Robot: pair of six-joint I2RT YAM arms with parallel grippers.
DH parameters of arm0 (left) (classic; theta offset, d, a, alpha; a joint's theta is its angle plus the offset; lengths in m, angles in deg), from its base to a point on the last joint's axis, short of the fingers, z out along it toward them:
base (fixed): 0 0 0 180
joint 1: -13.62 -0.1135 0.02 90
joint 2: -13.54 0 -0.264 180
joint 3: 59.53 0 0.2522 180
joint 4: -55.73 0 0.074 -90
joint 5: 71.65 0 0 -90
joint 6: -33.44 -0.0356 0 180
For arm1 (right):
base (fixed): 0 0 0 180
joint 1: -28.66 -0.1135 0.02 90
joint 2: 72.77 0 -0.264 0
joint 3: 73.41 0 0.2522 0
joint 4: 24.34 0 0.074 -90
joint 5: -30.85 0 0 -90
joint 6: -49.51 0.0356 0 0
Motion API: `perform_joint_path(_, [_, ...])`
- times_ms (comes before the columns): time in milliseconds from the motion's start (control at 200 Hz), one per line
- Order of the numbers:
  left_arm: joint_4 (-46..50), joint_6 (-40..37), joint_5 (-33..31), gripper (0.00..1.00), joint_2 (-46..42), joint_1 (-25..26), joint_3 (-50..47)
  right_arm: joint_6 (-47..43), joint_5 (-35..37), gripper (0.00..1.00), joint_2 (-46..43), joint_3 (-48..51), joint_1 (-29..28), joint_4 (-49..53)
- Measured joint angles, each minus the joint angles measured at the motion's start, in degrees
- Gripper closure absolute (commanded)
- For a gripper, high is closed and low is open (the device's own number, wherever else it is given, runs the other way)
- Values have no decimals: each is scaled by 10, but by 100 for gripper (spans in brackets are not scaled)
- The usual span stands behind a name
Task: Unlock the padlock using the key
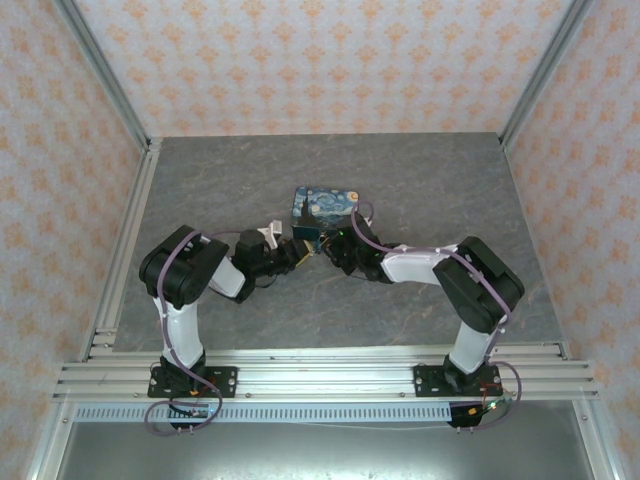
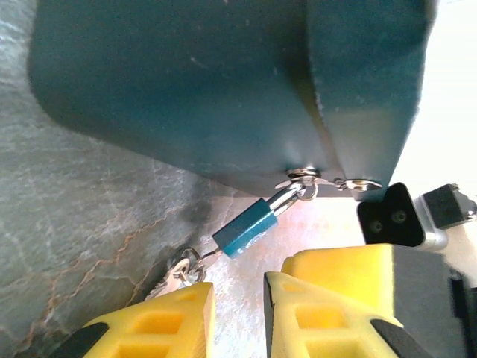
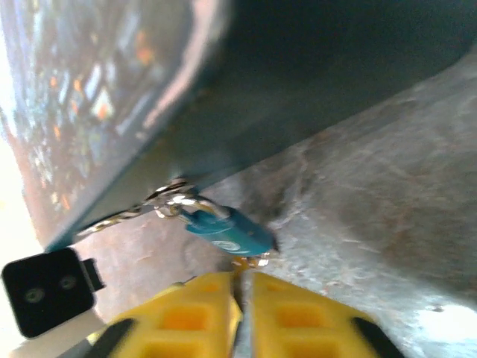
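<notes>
Half parted at left gripper [image 2: 237, 287], lower centre, beside the key [image 2: 179, 270]. Clenched at right gripper [image 3: 242, 277] below the padlock [image 3: 227, 230]; grasp unclear.

The padlock [image 2: 246, 231] has a smooth teal body with a satin sheen and a bright polished metal shackle [image 2: 286, 198]; the key [image 2: 175, 272] is shiny bare metal. The tin [image 2: 186, 82] is smooth, dark painted metal, faintly scuffed, the fingers [image 2: 328, 298] are matt yellow moulded plastic, and the table [image 2: 74, 224] is a grey, veined, stone-look surface with a dull sheen
</notes>
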Motion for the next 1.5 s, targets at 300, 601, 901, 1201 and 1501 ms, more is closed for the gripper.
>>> perform_joint_path(300, [115,-70,-7,74,-96,0,-10,-132,63,48,-24,-54,-30,121])
perform_joint_path(601, [274,-163,-37,74,-189,0,-10,-200,104,47,19,-160,-43,212])
perform_joint_path(901, [316,-186,-56,74,-194,-1,-26,-221,122,48,63,-187,-52,269])
perform_joint_path(1201, [338,-210,-61,74,-206,-7,-29,-237,138,48,101,-219,-53,273])
perform_joint_path(1501, [341,-219,-61,74,-207,-9,-43,-253,165,51,121,-238,-53,281])
